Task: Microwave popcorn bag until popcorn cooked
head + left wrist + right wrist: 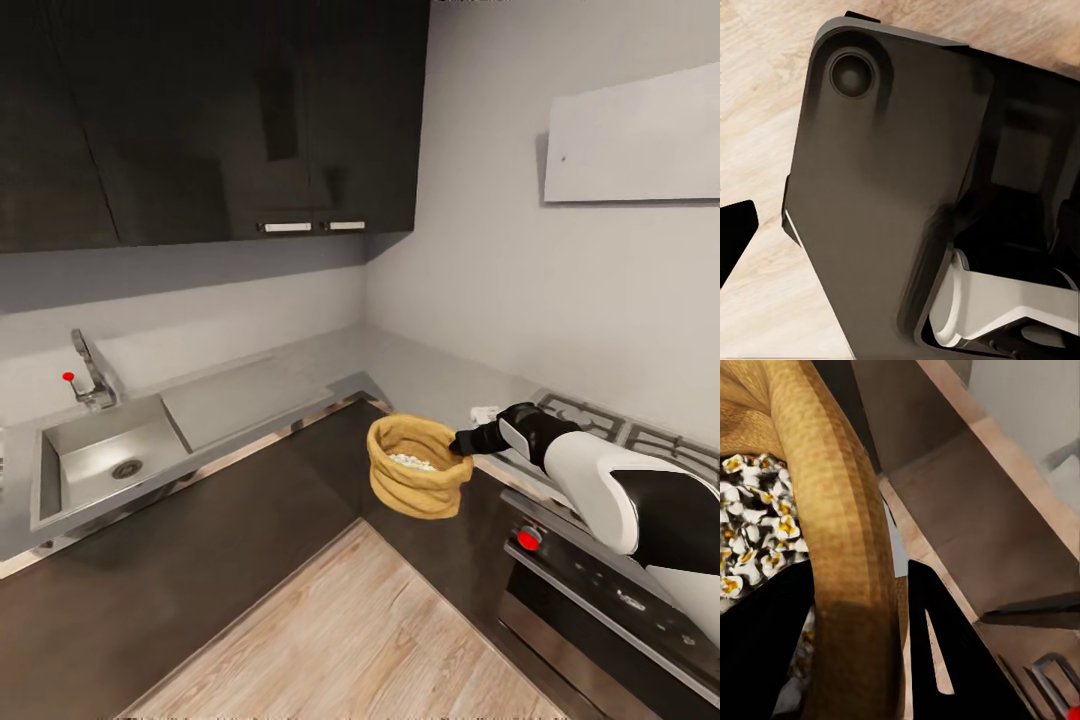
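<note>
The tan popcorn bag [415,482] hangs in the air in front of the counter corner, upright, with its mouth open. Whitish popcorn [410,462] lies inside it. My right gripper [465,443] is shut on the bag's rolled rim at its right side. In the right wrist view one black finger [952,660] is outside the rim [847,547] and the other is inside, beside the popcorn [750,532]. The grey steel countertop [250,400] runs behind the bag. The microwave is out of view. In the left wrist view a black fingertip [735,232] hangs over the floor.
A sink [100,460] with a faucet [92,375] is set in the counter at left. The gas hob [620,430] and the oven with a red knob [528,538] stand at right. Dark upper cabinets [200,120] hang overhead. Wooden floor [350,640] lies below.
</note>
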Controlling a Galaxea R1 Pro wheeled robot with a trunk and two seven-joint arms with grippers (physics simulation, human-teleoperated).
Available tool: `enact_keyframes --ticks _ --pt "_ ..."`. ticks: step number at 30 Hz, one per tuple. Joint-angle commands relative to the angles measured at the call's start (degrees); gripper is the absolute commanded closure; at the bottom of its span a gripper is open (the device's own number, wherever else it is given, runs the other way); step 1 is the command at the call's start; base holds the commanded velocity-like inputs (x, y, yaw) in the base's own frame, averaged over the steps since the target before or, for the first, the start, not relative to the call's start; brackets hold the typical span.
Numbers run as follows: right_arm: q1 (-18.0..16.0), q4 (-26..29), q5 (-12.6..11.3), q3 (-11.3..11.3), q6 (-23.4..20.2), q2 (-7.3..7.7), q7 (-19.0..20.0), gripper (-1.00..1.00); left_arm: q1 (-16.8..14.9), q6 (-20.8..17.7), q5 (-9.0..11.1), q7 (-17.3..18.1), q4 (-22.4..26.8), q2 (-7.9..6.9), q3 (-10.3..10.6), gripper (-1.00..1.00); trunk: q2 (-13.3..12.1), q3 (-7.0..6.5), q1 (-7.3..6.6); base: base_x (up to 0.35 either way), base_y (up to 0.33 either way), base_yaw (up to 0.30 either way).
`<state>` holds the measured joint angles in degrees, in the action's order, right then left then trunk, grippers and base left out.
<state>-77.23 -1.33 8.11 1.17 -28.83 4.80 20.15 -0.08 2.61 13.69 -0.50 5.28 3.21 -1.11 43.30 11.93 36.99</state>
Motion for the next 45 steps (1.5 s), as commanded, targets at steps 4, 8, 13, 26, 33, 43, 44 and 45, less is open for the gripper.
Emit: enact_keyframes --ticks 4,8,13,26,33,43,44,45 --pt "-0.06 -0.34 0.58 -0.03 -0.08 0.17 0.42 1.0 -0.01 0.12 0.2 -0.11 0.0 0.13 -0.12 -1.0 0.07 0.08 -0.01 -0.255 0.179 0.0" --pt "-0.03 -0.41 0.51 -0.03 -0.09 0.38 0.35 1.0 -0.01 0.12 0.2 -0.11 0.0 0.13 -0.18 -1.0 0.07 0.08 -0.01 -0.263 0.186 0.0" --pt "-0.05 -0.43 0.5 -0.03 -0.37 0.55 0.25 1.0 -0.01 0.12 0.2 -0.11 -0.06 0.1 -0.16 -1.0 0.07 0.08 -0.01 -0.264 0.186 0.0" --pt "0.84 -0.34 0.35 -0.04 -2.41 0.56 -0.63 1.0 -0.01 0.12 0.21 -0.11 -0.09 -0.04 0.03 -1.0 0.07 -0.26 -0.01 -0.163 0.056 -0.05" --pt "0.83 -0.34 0.33 -0.03 -2.46 0.56 -0.63 1.0 -0.01 0.12 0.2 -0.11 -0.09 -0.04 0.05 -1.0 0.07 -0.71 -0.01 -0.001 0.0 0.0" --pt "0.85 -0.34 0.32 -0.04 -2.46 0.56 -0.64 1.0 -0.01 0.12 0.2 -0.1 -0.02 -0.04 0.05 -1.0 0.07 -1.54 -0.01 0.0 0.0 0.0" --pt "0.85 -0.36 0.32 -0.03 -2.46 0.52 -0.64 1.0 -0.01 0.12 0.2 -0.11 -0.01 -0.04 0.05 -1.0 0.07 -1.56 -0.01 0.0 0.0 0.0" --pt "0.85 -0.36 0.31 -0.03 -2.46 0.51 -0.59 1.0 -0.01 0.12 0.2 -0.11 -0.03 -0.04 0.05 -1.0 0.07 -1.58 -0.01 0.0 0.0 0.0"
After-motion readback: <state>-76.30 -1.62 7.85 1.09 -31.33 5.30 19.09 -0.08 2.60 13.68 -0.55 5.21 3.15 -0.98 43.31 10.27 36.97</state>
